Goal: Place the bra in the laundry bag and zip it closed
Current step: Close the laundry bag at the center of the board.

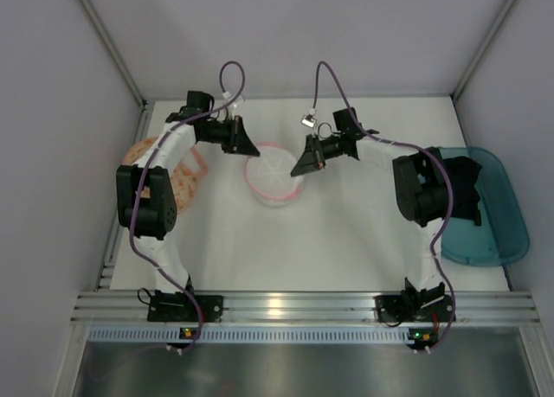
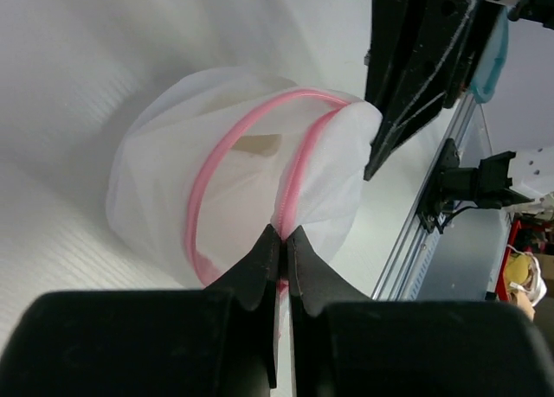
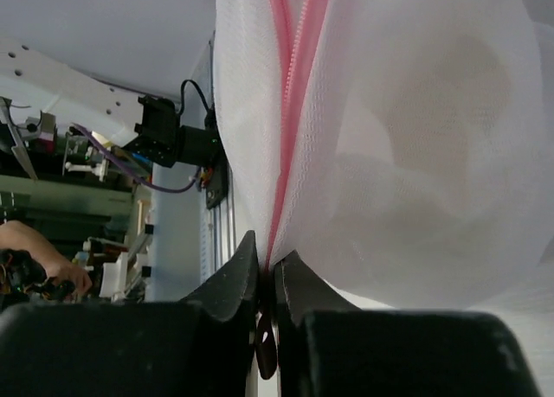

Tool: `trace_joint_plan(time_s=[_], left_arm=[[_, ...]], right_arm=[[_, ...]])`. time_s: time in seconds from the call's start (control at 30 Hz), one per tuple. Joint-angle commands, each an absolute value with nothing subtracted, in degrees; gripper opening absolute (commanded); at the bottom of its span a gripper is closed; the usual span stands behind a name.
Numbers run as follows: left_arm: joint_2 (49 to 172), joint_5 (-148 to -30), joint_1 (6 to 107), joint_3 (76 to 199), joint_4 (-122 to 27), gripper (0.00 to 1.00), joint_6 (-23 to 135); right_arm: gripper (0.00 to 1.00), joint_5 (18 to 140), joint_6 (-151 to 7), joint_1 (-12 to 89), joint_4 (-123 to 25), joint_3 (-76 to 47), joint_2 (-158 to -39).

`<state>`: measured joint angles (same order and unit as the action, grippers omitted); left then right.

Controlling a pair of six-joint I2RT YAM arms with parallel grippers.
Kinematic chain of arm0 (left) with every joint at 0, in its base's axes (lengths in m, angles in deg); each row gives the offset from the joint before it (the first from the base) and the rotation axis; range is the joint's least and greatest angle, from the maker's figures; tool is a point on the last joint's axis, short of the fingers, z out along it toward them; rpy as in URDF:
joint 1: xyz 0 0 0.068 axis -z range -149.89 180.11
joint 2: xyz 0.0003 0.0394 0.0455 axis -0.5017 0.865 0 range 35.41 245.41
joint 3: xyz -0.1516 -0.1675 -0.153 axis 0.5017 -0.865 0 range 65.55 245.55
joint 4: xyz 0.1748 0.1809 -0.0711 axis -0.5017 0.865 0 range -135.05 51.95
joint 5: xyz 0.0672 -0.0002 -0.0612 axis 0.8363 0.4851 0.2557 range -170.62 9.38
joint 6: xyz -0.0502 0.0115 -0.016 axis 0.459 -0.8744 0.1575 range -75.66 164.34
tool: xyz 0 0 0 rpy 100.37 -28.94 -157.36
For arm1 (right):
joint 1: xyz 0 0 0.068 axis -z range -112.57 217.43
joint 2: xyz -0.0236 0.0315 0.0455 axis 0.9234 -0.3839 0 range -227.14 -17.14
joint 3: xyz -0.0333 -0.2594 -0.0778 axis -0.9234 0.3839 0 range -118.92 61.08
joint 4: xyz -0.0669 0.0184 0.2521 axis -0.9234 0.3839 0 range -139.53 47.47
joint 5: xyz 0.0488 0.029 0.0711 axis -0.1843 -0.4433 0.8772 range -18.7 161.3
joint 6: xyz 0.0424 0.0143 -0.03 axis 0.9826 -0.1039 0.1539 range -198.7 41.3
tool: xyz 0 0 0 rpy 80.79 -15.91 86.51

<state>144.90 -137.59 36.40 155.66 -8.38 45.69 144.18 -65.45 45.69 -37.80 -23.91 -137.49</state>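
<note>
The laundry bag, cream with orange speckles, lies at the left edge of the table, mostly hidden under my left arm. A black mass that looks like the bra sits in the teal tub, partly behind my right arm. Neither gripper is on them. Both hold a smaller white pouch with a pink zip at the table's middle. My left gripper is shut on the pouch's pink zip edge. My right gripper is shut on the zip at the opposite side, a dark pull tab hanging between its fingers.
Grey walls close in the table on the left, back and right. The aluminium rail with both arm bases runs along the near edge. My two grippers face each other, a pouch's width apart.
</note>
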Motion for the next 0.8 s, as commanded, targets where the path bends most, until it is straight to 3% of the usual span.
trace_joint_plan(time_s=[0.0, 0.07, 0.1, 0.27, 0.4, 0.57, 0.63, 0.77], left_arm=[[144.40, -132.75, 35.74, 158.80, -9.45, 0.09, 43.13], [143.00, -131.78, 35.74, 158.80, -9.45, 0.25, 40.67], [140.64, -129.95, 35.74, 158.80, -9.45, 0.36, 39.52], [130.00, -122.64, 36.00, 156.53, -9.45, 0.56, 27.05], [115.45, -114.84, 40.99, 148.80, -9.45, 0.59, 11.07], [100.31, -96.93, 65.06, 132.30, -9.45, 0.57, -10.22], [98.79, -91.72, 75.66, 129.29, -9.45, 0.57, -14.86], [97.90, -84.67, 87.14, 122.52, -10.41, 0.55, -23.49]], right_arm=[[0.00, 146.10, -65.36, 44.31, -35.91, -22.42, -132.37], [0.00, 144.87, -60.54, 44.05, -38.44, -20.23, -130.79], [0.00, 144.61, -51.98, 44.22, -46.55, -16.30, -128.78], [0.00, 140.83, -24.25, 44.40, -77.09, -2.65, -122.44], [0.00, 137.05, -5.28, 44.31, -93.36, 4.02, -122.16], [0.00, 133.09, -6.02, 43.96, -91.19, 5.27, -121.90], [0.00, 132.30, -4.53, 43.70, -91.71, 6.15, -122.34], [0.00, 131.77, -0.66, 43.08, -96.80, 7.91, -122.60]])
